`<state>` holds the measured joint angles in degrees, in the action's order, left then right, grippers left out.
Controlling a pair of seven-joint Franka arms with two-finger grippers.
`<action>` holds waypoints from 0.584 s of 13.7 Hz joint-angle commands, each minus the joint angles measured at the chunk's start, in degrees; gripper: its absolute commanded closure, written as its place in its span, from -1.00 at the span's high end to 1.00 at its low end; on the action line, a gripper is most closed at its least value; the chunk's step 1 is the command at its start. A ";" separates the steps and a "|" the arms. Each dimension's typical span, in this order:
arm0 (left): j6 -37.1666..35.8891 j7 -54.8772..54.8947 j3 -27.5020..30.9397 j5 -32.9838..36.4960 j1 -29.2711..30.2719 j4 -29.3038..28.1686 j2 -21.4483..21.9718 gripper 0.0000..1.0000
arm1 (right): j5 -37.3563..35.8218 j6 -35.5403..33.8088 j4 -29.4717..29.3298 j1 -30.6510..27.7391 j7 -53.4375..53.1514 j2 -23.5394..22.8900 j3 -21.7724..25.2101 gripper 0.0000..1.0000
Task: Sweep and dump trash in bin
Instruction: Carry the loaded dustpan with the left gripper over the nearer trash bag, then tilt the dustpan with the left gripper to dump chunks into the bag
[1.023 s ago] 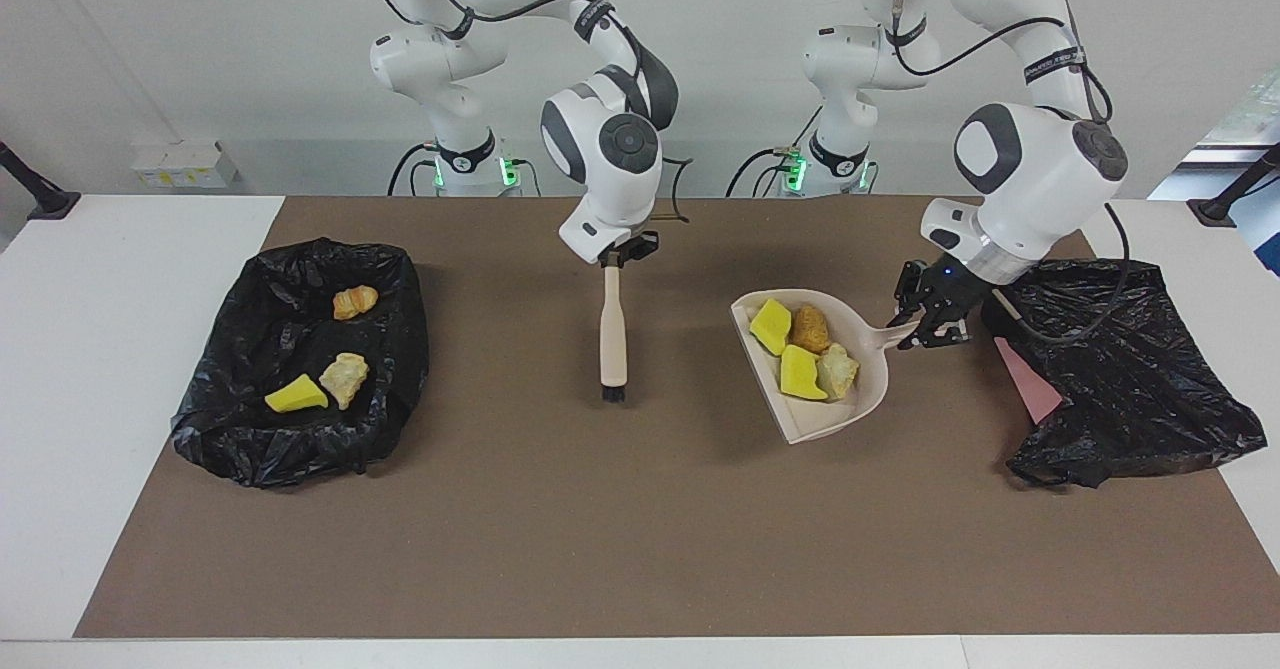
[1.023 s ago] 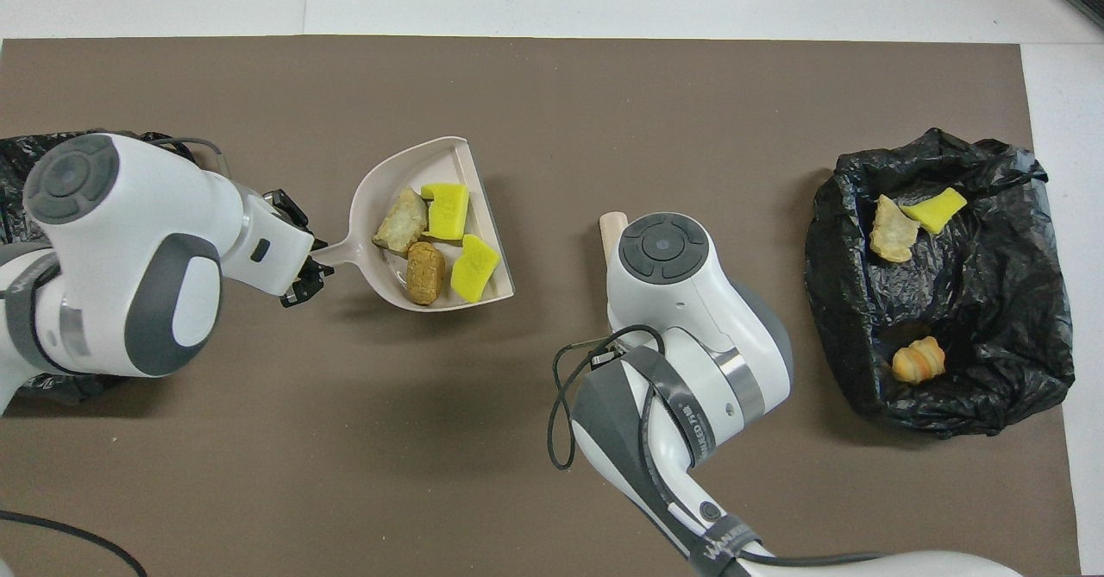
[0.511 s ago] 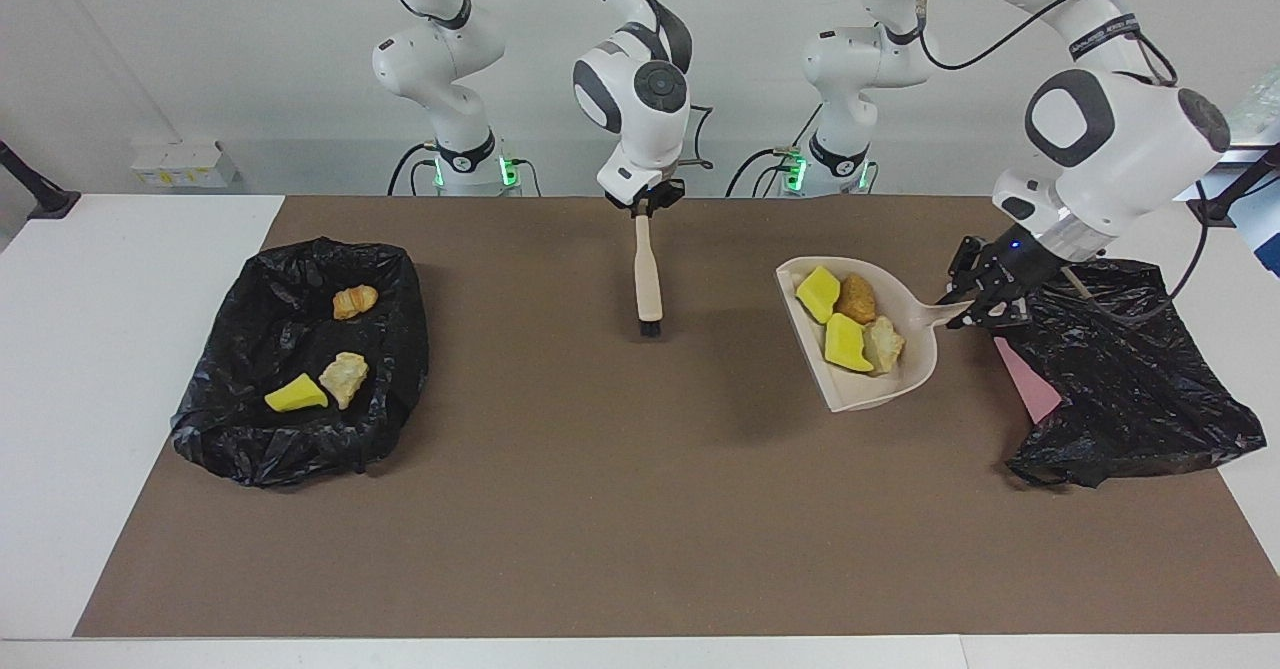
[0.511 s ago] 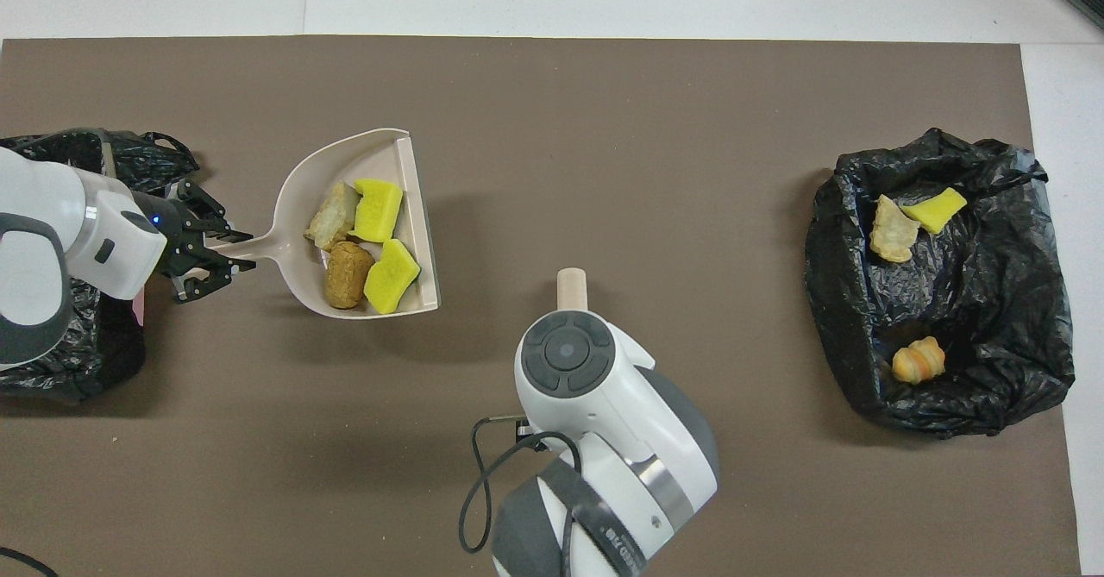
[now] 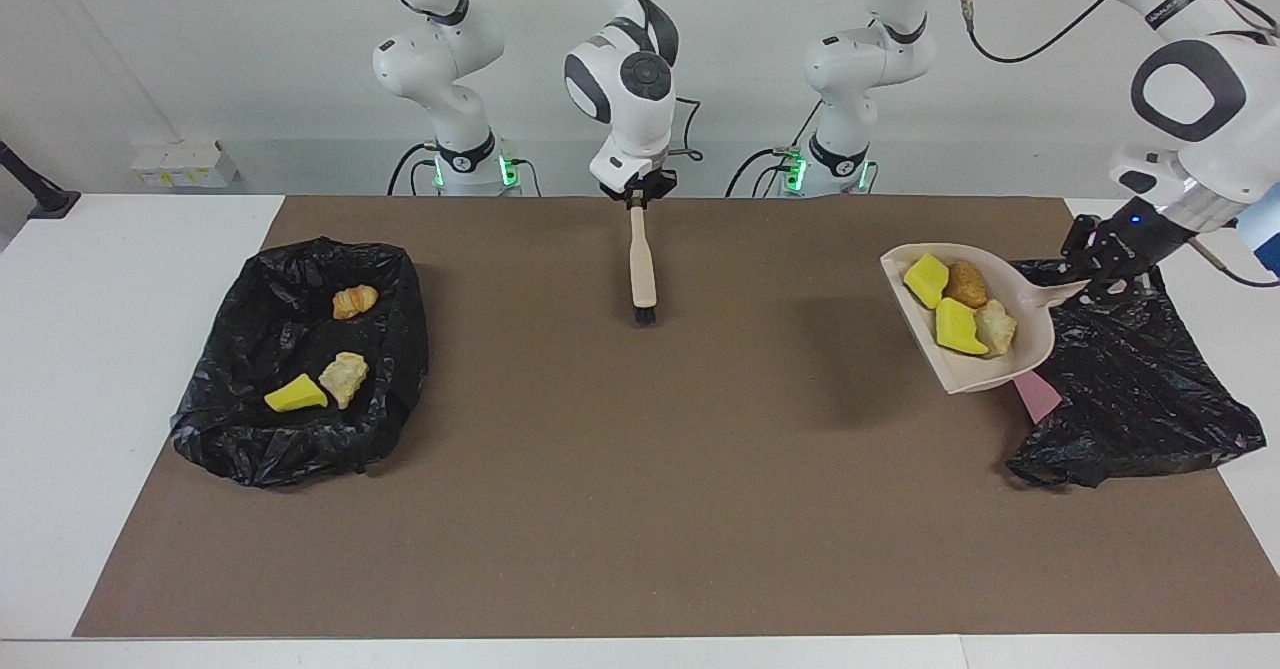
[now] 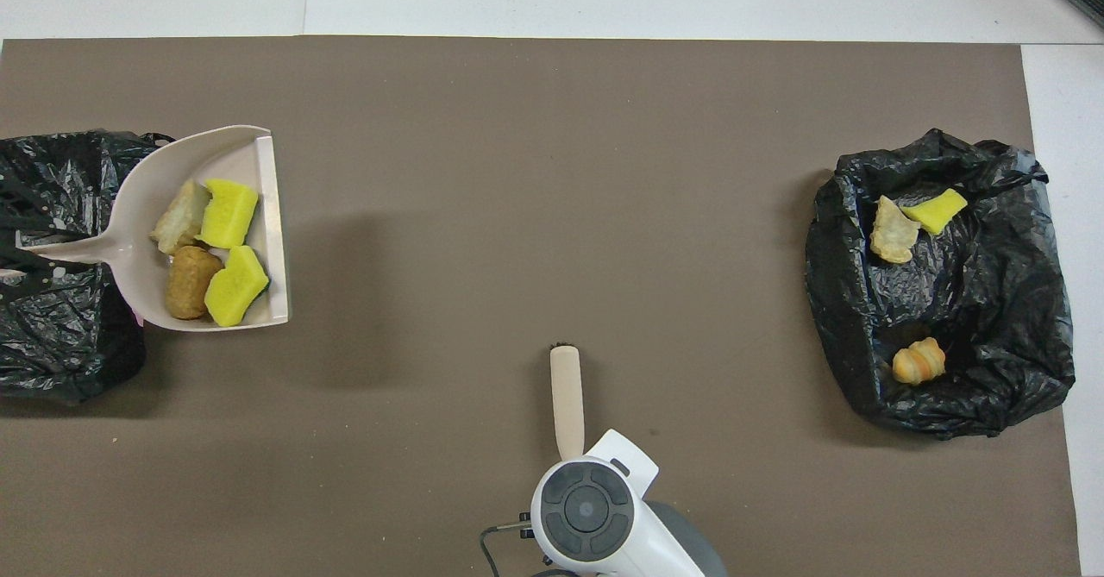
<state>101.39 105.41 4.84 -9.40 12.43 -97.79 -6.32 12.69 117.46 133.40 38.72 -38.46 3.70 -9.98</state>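
Up near the robots, the right hand [image 5: 638, 197] is closed on the brush [image 5: 641, 265]. Over the black bag [image 5: 1130, 389], the left hand [image 5: 1098, 267] grips the dustpan [image 5: 1015, 369] holding four trash pieces [image 5: 960, 305].

My cameras see bright, even overhead light, sharp throughout; soft shadows fall on the brown mat [image 5: 620, 509], mid-frame under my raised dustpan [image 5: 985, 369].
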 commanded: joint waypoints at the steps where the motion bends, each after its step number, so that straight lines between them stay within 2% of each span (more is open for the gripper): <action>1: -2.86 6.01 -0.62 5.07 5.04 6.37 -3.16 -1.00 | 1.64 1.28 1.43 -0.14 0.93 1.66 0.04 -1.00; 4: -0.76 11.29 -0.62 11.22 9.62 9.45 -4.83 -1.00 | 1.81 2.41 1.60 1.09 1.20 1.40 0.04 -1.00; 8: 6.26 10.78 -0.53 20.71 9.81 9.55 -5.45 -1.00 | 1.90 2.51 1.78 1.09 1.29 1.40 0.04 -1.00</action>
<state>105.25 116.03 4.88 6.99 22.21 -90.20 -10.40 12.84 118.45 133.64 39.92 -38.39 3.70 -10.00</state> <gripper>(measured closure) 0.692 0.740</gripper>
